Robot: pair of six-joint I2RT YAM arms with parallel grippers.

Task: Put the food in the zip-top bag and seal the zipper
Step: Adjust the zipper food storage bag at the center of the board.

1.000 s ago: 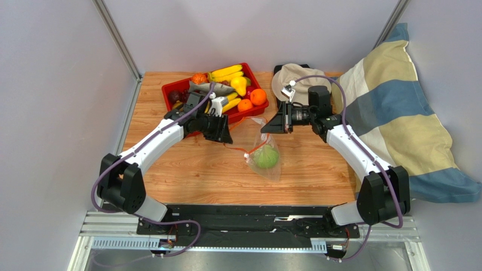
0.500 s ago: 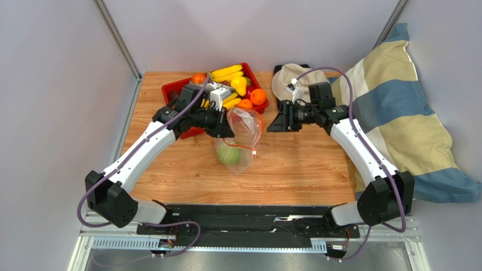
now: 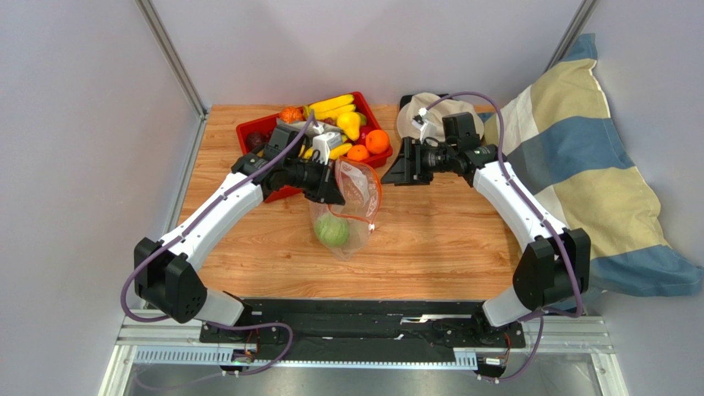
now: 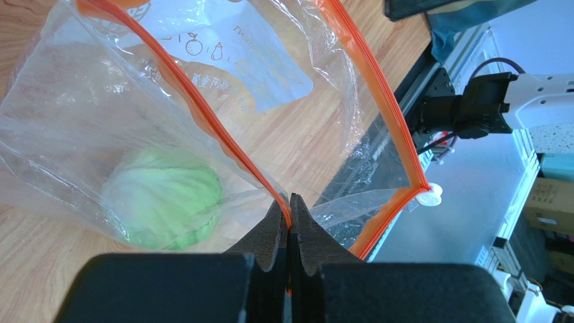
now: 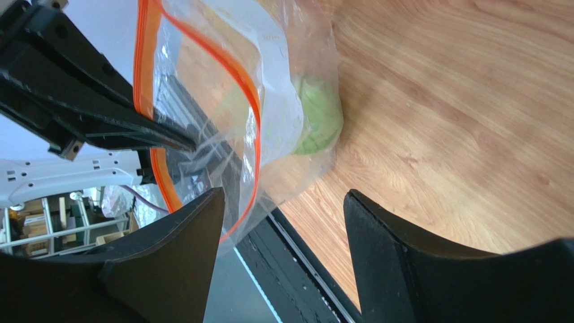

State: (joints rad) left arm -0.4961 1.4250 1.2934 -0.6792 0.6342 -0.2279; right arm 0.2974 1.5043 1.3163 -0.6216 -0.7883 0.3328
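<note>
While the left gripper is clamped on one lip of the zipper, the bag hangs from it with its mouth gaping and the green ball at the bottom. The right gripper stands with jaws apart and empty, just beside the mouth, facing the left one. Gripping the other lip looks to be the step in hand – more food lies in the tray just behind the left gripper. Next, the right gripper should fetch a piece and drop it through the mouth – without tugging the held lip loose
</note>
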